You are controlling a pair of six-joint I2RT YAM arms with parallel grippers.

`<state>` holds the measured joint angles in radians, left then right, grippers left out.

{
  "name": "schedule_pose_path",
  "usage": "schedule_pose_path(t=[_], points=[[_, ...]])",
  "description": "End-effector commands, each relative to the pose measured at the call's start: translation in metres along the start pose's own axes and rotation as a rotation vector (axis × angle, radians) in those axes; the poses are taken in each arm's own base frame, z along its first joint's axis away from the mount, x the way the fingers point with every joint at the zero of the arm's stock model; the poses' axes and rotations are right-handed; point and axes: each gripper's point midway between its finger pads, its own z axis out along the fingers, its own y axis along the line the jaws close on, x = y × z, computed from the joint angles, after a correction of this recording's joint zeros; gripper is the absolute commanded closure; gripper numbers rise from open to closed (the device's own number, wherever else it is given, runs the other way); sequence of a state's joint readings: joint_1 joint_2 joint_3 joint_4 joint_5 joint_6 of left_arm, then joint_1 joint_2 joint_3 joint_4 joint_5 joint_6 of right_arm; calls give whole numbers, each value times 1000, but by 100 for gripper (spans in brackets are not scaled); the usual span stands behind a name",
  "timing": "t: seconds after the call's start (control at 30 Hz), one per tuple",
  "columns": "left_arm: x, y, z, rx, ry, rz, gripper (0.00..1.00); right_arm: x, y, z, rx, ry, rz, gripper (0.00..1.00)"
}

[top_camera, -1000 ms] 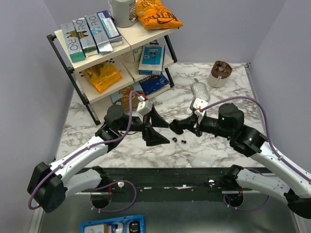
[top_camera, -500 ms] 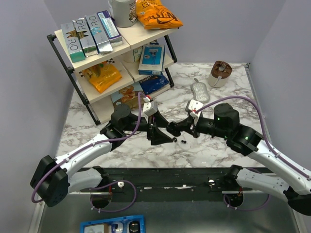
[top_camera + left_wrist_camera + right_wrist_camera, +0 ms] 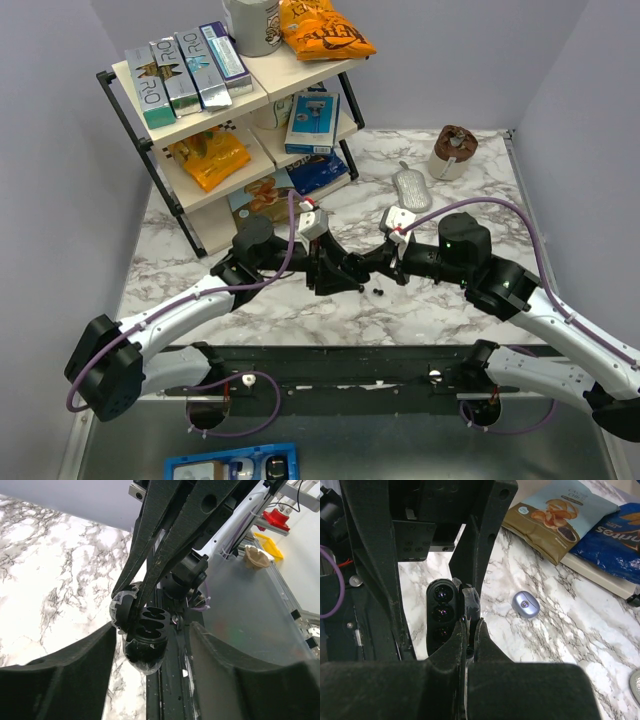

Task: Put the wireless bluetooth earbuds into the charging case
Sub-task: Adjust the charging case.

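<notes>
Glossy black oval plastic charging case (image 3: 150, 625), lid open, held in the air over the near middle of the white marble-patterned tabletop (image 3: 410, 310), between the two arms. Long axis running along the line of the right fingers, far end pointing at the left arm; socket face turned upward enough to show in both wrist views, hollow sockets visible. Right pincer (image 3: 470, 623) clenched on the case's near edge. Left pincer (image 3: 152, 630) closing, one finger on each side of the case, a gap visible on both sides. Two small black earbuds (image 3: 375, 290) lying loose on the tabletop just below the case in the overhead view, beside each other. Farther out, a small lilac oval pod (image 3: 526, 604) on the marble, and a black-framed wooden shelf rack (image 3: 200, 122) of boxes and snack bags at the far left.
</notes>
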<state>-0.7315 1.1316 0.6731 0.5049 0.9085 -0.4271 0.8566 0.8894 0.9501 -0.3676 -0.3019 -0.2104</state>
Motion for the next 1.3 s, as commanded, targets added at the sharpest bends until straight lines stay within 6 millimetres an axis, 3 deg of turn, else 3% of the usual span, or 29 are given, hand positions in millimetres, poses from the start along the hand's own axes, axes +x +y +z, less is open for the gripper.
schedule_pose_path(t=[0.0, 0.1, 0.4, 0.57, 0.6, 0.63, 0.7, 0.83, 1.03, 1.13, 1.27], points=[[-5, -3, 6, 18, -18, 42, 38, -21, 2, -2, -13, -55, -23, 99], [-3, -2, 6, 14, -16, 43, 44, -21, 2, -2, -14, -55, -20, 99], [-2, -2, 4, 1, -28, 64, 75, -20, 4, -2, -24, -52, -16, 99], [-1, -2, 2, -9, -46, 88, 79, -21, 4, -4, -22, -55, -15, 99], [-4, -4, 1, -9, -58, 102, 81, -22, 4, -5, -20, -57, -14, 96], [-1, -2, 0, -18, -61, 104, 91, -22, 4, -6, -18, -58, -12, 83], [-3, -4, -2, -21, -79, 125, 100, -23, 4, -6, -14, -59, -6, 68], [-1, -3, -4, -36, -96, 136, 100, -29, 2, -9, 4, -79, 5, 47], [-2, 3, -9, -102, -119, 145, 100, -63, -15, -25, 114, -172, 74, 32], [-5, 14, -16, -200, -136, 115, 100, -65, -38, -26, 240, -169, 167, 24], [-6, 20, -28, -288, -193, 78, 100, -23, -68, -17, 411, -76, 351, 25]])
